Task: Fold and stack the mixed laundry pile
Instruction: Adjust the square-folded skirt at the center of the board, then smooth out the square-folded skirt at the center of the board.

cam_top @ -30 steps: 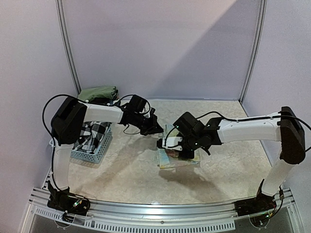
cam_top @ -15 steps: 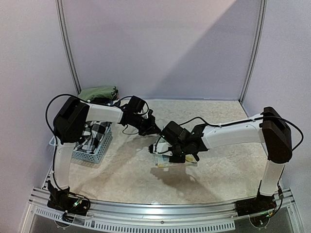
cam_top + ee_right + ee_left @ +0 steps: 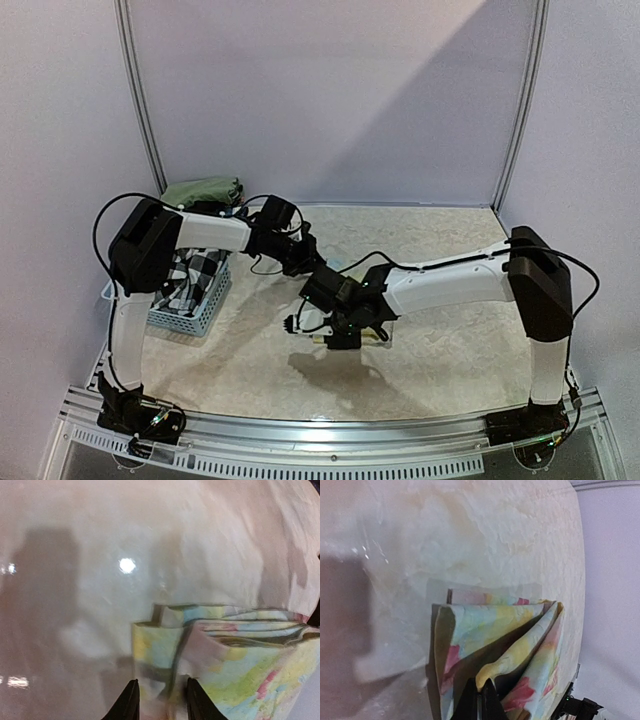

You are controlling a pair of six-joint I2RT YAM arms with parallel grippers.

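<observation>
The pale yellow-green floral cloth [image 3: 372,337] lies folded on the table's middle, mostly hidden under my right arm in the top view. My left gripper [image 3: 482,692] is shut on a raised fold of that cloth [image 3: 490,625], lifting its near layers into a tent. My right gripper [image 3: 160,702] is open, low over the cloth's left folded edge [image 3: 160,640], which lies between its two fingers [image 3: 129,700]. From above, the left gripper [image 3: 312,262] sits just behind the right gripper [image 3: 325,330]. A black-and-white checked shirt [image 3: 195,272] fills the basket, and an olive-green piece [image 3: 203,190] lies behind it.
The light blue perforated basket [image 3: 190,312] stands at the left beside the left arm. A metal rail [image 3: 330,450] runs along the near edge. Walls close the back and both sides.
The right arm has swept left across the floral cloth, carrying its edge over, and its jaws have opened. The left gripper has kept its pinch almost in place.
</observation>
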